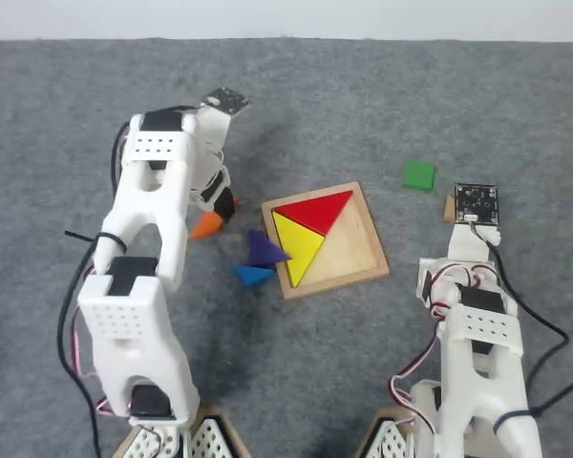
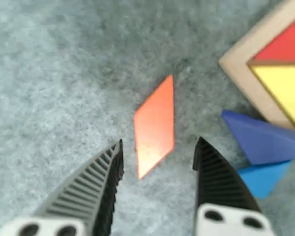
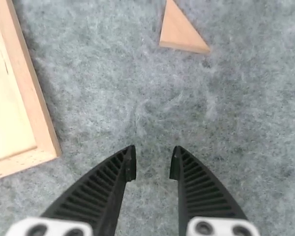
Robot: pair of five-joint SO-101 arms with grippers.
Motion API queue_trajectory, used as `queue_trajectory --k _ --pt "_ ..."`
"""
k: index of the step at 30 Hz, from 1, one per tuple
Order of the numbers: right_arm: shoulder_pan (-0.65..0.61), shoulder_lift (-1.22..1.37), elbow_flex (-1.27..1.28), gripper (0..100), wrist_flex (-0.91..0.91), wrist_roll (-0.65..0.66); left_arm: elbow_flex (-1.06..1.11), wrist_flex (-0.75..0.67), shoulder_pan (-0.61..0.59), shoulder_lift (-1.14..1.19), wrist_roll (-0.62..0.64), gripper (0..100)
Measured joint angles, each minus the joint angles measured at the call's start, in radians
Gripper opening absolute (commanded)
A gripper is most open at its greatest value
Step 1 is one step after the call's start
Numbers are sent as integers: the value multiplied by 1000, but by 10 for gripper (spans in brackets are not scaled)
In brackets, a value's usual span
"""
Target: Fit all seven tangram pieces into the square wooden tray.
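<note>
nearby, purple triangle beside tray

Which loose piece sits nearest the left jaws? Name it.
The orange parallelogram, lying between the open left jaws; the purple triangle and blue triangle lie farther off, beside the tray.

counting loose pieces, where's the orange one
High view: the orange piece lies on the carpet left of the tray and the purple piece. In the left wrist view it shows between the left gripper's open fingers.
</note>
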Motion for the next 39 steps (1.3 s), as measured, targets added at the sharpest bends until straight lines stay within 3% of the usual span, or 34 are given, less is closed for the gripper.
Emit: queue_trajectory --k 6,27,39 --pt "2 0 0 120 0 0 -2 -29 0 -21 120 228" --pt "0 0 0 121 0 0 -3 -38 43 180 124 228" --pt "0 0 0 122 0 0 -110 3 28 222 118 193"
